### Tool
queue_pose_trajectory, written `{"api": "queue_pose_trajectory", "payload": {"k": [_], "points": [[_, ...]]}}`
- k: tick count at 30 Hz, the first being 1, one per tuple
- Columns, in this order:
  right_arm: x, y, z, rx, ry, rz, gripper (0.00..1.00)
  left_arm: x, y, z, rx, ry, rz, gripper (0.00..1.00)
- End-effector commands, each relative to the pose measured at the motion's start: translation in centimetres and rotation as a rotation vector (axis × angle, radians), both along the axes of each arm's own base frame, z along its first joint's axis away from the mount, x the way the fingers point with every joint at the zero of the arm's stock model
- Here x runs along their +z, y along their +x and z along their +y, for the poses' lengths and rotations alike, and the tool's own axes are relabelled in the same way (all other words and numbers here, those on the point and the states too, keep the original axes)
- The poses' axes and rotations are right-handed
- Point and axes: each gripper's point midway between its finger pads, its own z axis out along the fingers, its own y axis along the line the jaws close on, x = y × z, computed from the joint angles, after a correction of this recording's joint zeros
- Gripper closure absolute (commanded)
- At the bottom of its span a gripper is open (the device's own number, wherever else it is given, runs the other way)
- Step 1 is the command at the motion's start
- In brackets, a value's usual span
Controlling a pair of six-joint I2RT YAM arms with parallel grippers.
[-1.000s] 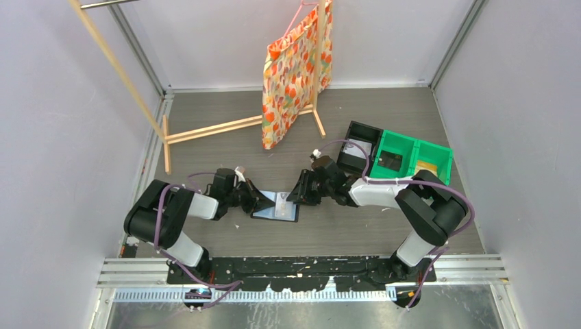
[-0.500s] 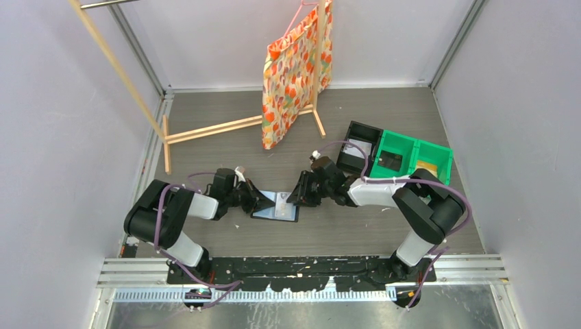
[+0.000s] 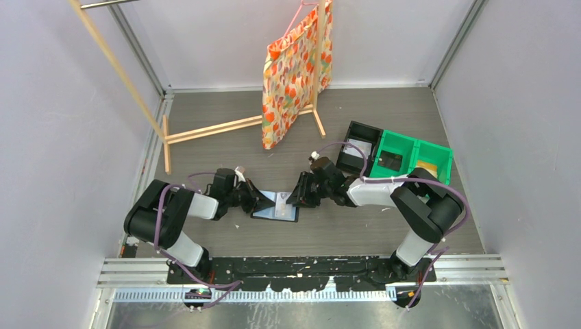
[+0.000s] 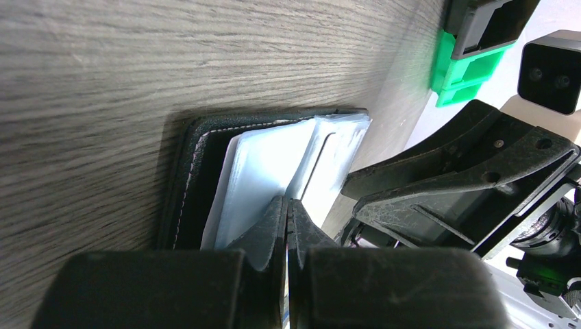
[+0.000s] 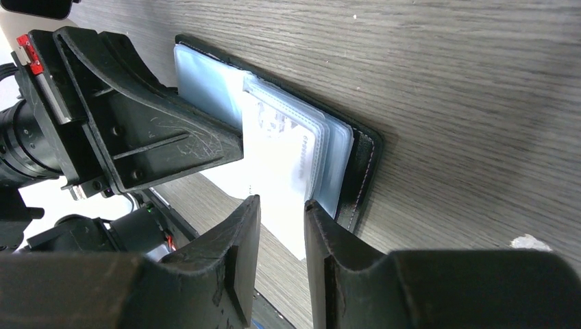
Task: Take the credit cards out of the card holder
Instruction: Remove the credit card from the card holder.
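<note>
While the card holder [image 3: 275, 205] lies open on the wooden table [image 3: 329, 233] between both arms, the left gripper [image 4: 287, 212] has its jaws pressed together on a clear sleeve [image 4: 260, 164], and the right gripper [image 5: 281, 226] has its jaws slightly apart astride a pale credit card [image 5: 277, 171].

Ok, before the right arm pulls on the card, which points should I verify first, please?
1. Card holder lies open on the table: ok.
2. White credit card sticks out of its pocket: ok.
3. Card edge shows between the fingers of the right end effector: ok.
4. Right jaws closed on the card: not ok, a gap shows.
5. Left end effector pins the holder: cannot tell; it is shut, tips at the clear sleeve.
</note>
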Motion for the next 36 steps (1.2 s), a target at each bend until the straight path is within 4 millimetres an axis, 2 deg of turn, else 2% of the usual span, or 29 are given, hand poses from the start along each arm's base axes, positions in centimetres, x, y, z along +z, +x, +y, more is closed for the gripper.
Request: {"api": "queue_pose_trajectory", "payload": {"k": [1, 17, 26, 36], "points": [[2.4, 0.6, 2.0, 0.038, 0.078, -0.059, 0.66, 0.5, 0.4, -0.3, -0.016, -0.009, -0.040, 0.99], [3.2, -0.1, 2.8, 0.081, 0.099, -0.072, 0.68, 0.8, 0.5, -0.5, -0.024, -0.017, -0.047, 0.99], [4.4, 0.5, 3.2, 0.066, 0.120, -0.104, 0.68, 1.1, 0.5, -0.5, -0.027, -0.023, -0.052, 0.99], [3.9, 0.4, 3.3, 0.058, 0.139, -0.081, 0.68, 3.3, 0.7, -1.0, -0.061, -0.052, -0.080, 0.99]]}}
